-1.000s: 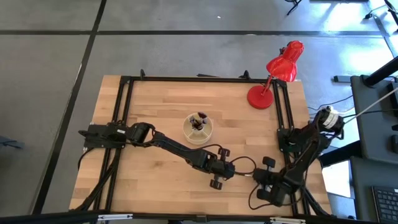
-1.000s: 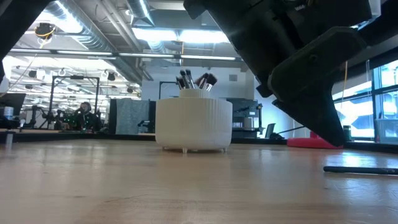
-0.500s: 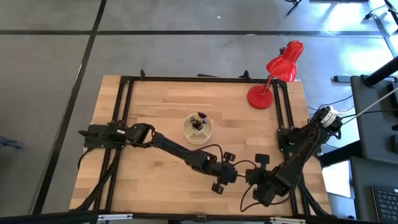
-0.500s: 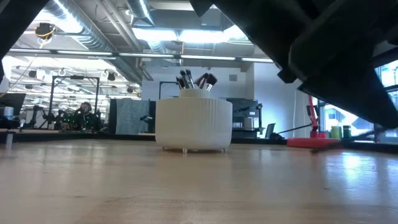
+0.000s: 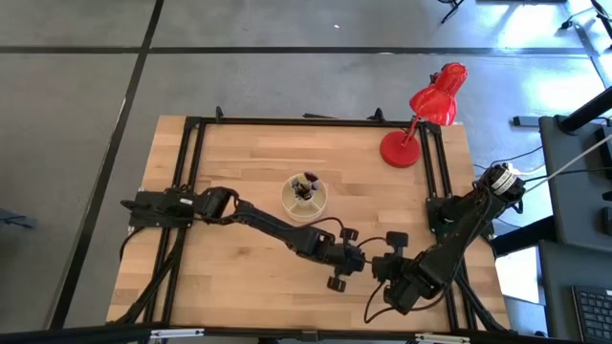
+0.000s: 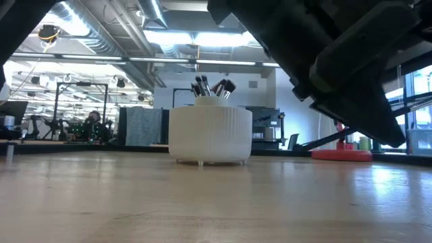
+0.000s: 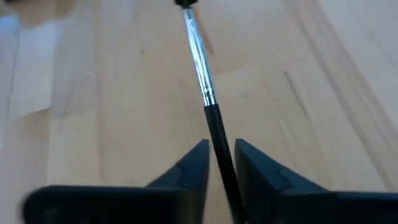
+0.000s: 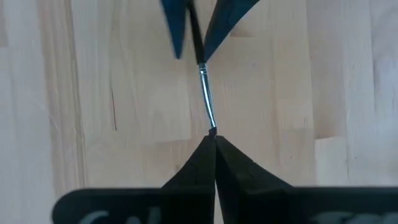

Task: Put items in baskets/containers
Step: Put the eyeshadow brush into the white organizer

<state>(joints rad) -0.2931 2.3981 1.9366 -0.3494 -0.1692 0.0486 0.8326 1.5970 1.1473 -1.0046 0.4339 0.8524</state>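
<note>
One makeup brush (image 7: 200, 68), with a dark handle and a silvery ferrule, spans the gap between both grippers near the table's near edge. My left gripper (image 5: 350, 259) is closing on its handle. My right gripper (image 5: 379, 267) faces it and is shut on the opposite end (image 8: 211, 129). The cream ribbed container (image 5: 305, 197) stands mid-table on small feet (image 6: 202, 162), with several brushes (image 6: 210, 86) upright in its centre cup. My left gripper has the brush's dark handle (image 7: 217, 140) between its two closing fingers, slanting down, coming from the table's left, with the fingers lying along the brush. My right gripper pinches the tip beyond the ferrule (image 8: 211, 129) at its fingertips, coming steeply down from the table's right. The brush no longer shows on the tabletop.
A red desk lamp (image 5: 426, 119) stands at the far right corner, its round base (image 6: 341, 154) on the wood. Black frame rails (image 5: 191, 162) run along the left, far and right sides. Bare wood (image 5: 210, 277) lies in front of the container.
My right gripper has moved toward the table's left, up to my left gripper. The brush that lay on the table at the right of the low view a second ago no longer shows there.
</note>
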